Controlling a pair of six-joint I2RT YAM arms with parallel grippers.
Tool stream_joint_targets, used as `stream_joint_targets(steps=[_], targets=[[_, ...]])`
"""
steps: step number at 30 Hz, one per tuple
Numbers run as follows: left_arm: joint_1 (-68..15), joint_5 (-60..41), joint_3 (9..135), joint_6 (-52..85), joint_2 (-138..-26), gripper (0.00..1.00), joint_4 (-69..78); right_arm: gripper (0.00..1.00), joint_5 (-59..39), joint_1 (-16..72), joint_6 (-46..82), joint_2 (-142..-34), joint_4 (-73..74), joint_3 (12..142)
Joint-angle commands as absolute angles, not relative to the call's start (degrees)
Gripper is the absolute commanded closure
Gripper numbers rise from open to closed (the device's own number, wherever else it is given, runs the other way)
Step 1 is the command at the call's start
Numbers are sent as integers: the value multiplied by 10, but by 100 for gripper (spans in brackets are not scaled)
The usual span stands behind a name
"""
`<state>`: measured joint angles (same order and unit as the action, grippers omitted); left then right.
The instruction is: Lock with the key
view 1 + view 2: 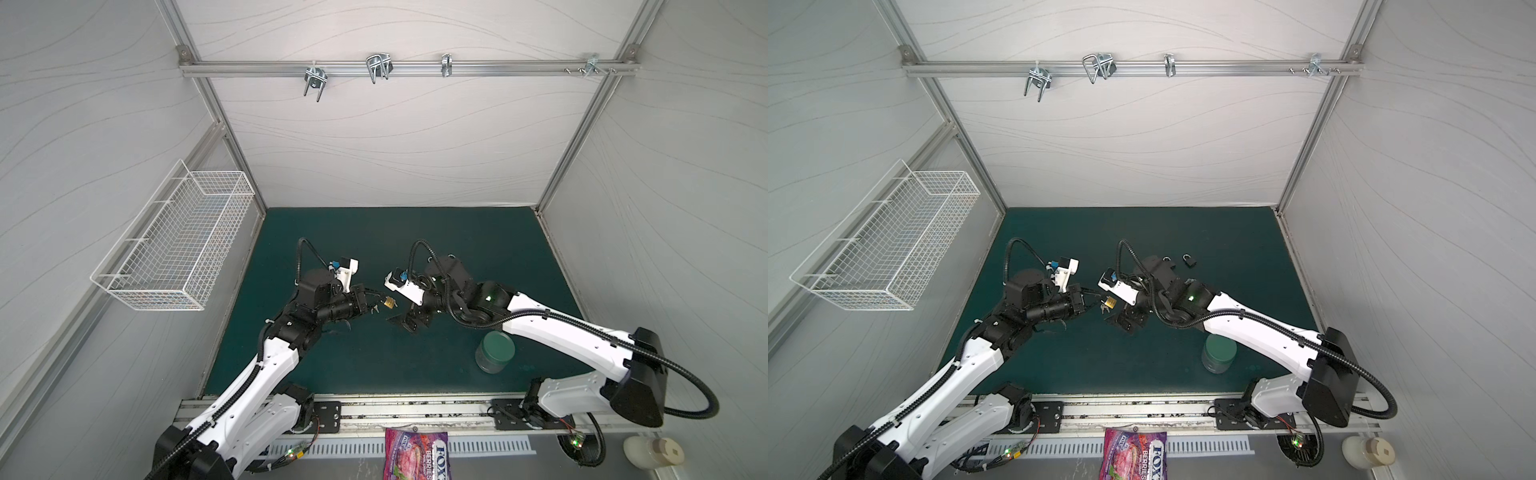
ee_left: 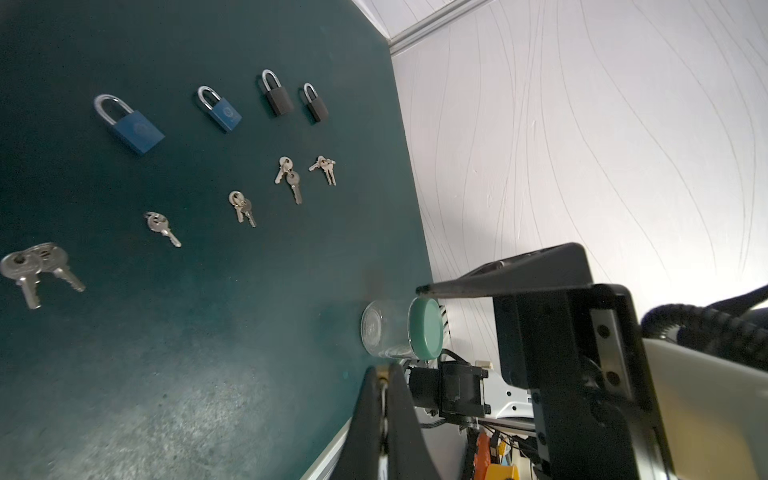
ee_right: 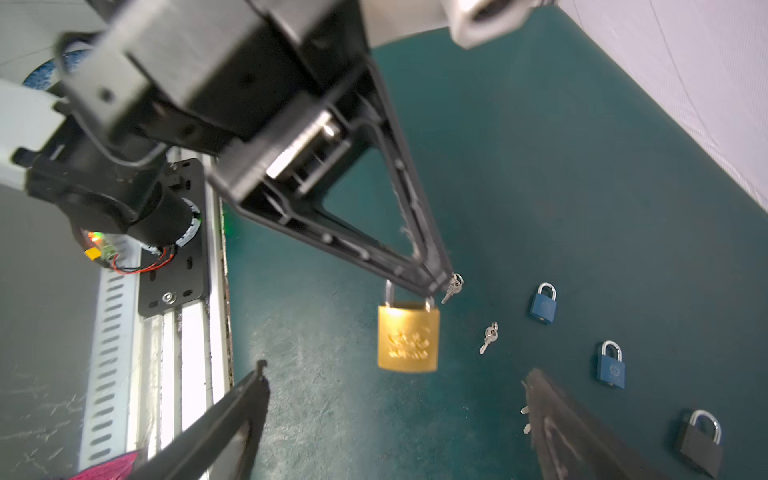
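Above the middle of the green mat (image 1: 457,249), a brass padlock (image 3: 408,338) is held by its shackle between the closed fingers of the left gripper (image 3: 434,284), its body hanging free. This is shown plainly only in the right wrist view. In the left wrist view just a sliver of brass is seen between the pressed-together fingers (image 2: 361,415), and in both top views the padlock is reduced to a small gold spot. The right gripper (image 1: 409,322) is spread wide just right of the padlock, and nothing is held in it. Two blue padlocks (image 2: 137,129) and two black padlocks (image 2: 277,97), with five key bunches (image 2: 243,208) nearer, are laid out in the left wrist view. In the top views most of these are hidden behind the right arm. One key bunch (image 3: 453,286) is seen beside the left fingertips, but whether it hangs there or lies on the mat cannot be told. A green-lidded jar (image 1: 495,351) stands at the near right.
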<state>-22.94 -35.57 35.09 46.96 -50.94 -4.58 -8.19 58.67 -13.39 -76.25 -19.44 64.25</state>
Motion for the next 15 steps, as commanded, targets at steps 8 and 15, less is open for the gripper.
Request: stream_joint_targets(steps=[8, 15], targets=[[-269, -322, 404, 444, -520, 100, -3, 16, 21, 613, -131, -755, -171, 635], [-270, -330, 402, 440, -516, 100, -2, 31, -42, 598, -100, -751, -167, 644]])
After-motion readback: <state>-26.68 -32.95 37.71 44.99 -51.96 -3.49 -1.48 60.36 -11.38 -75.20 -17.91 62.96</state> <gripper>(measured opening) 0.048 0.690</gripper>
